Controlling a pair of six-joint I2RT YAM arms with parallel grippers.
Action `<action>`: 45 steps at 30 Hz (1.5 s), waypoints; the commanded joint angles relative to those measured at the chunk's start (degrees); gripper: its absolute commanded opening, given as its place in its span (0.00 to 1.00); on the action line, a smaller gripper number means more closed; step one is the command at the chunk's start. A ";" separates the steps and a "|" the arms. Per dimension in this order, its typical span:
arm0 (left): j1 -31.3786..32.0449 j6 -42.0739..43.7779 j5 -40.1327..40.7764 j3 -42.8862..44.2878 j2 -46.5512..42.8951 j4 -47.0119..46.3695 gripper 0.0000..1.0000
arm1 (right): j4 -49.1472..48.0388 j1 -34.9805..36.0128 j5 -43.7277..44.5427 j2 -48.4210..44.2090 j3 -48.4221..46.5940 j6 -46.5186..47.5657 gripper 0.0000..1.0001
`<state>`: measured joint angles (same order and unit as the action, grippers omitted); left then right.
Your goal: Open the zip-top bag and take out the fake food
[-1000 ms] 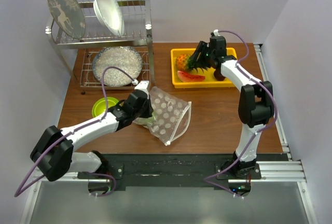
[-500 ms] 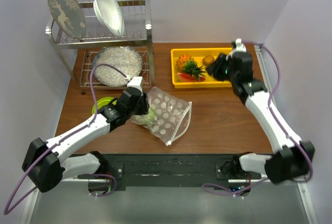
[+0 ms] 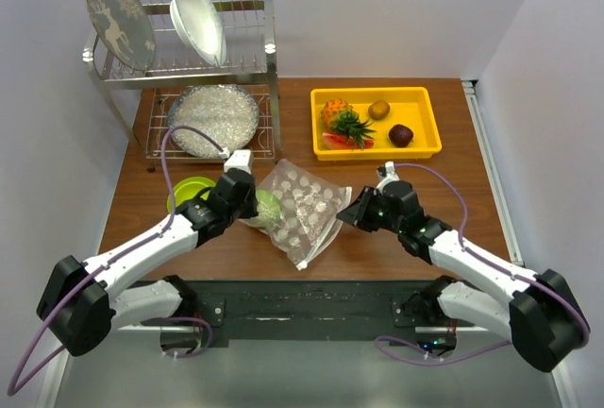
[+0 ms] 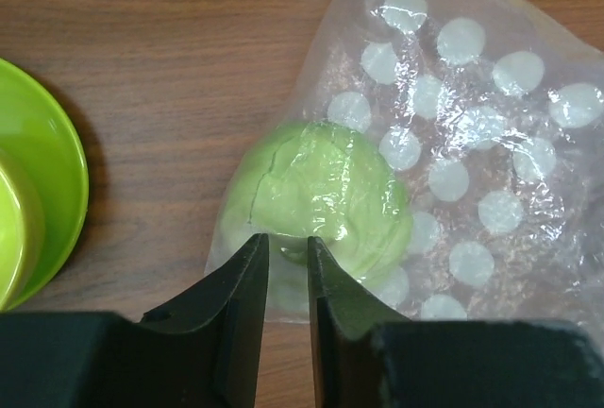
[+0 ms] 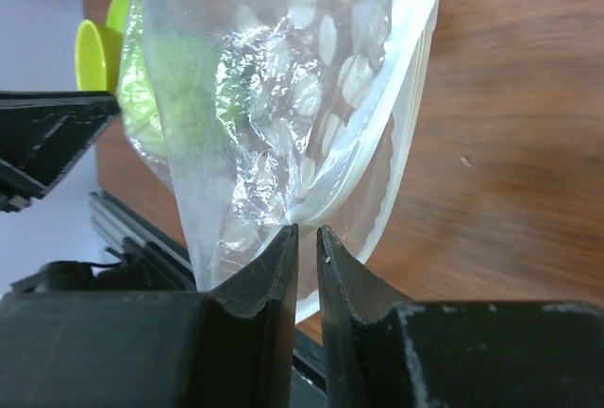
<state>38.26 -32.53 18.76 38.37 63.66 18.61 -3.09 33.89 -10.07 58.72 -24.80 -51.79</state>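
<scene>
The zip-top bag [image 3: 307, 202] lies mid-table, clear with white dots, its mouth open toward the right. A green round cabbage [image 3: 270, 208] sits inside its left corner. My left gripper [image 3: 253, 202] is at that corner. In the left wrist view its jaws [image 4: 286, 241] stand a narrow slit apart, over the cabbage's lower edge. My right gripper [image 3: 351, 216] is at the mouth. Its jaws [image 5: 307, 231] are closed to a slit over the bag's zip lip [image 5: 377, 125]. The other fake food, pineapple [image 3: 338, 115], watermelon slice [image 3: 344, 141], kiwi [image 3: 379, 110] and dark ball [image 3: 401, 134], lies in the tray.
The yellow tray [image 3: 427, 98] stands at the back right. A dish rack [image 3: 179, 73] with two plates and a glass dish fills the back left. A lime-green bowl [image 3: 189, 191] sits just left of the bag, close to my left arm.
My right arm swung from the yellow tray down to the bag's mouth and its jaws narrowed. The left jaws widened briefly, and are now closing again at the bag's left corner.
</scene>
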 commanded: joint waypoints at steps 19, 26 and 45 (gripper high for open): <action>-0.38 -3.68 -1.62 -6.29 3.31 -9.12 0.00 | 10.75 5.66 12.36 -17.68 0.80 -4.46 0.35; -0.29 -3.76 -2.33 -6.38 3.67 -9.65 0.00 | 11.95 6.72 13.31 -14.07 -4.02 -3.15 0.31; -0.38 -1.13 -1.71 1.26 4.36 -7.62 0.00 | 19.36 7.68 17.10 -10.29 -10.71 -3.23 0.06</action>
<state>37.91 -34.89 16.60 36.01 66.81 12.86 16.64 41.08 6.04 48.77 -32.88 -55.02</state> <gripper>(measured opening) 0.013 0.058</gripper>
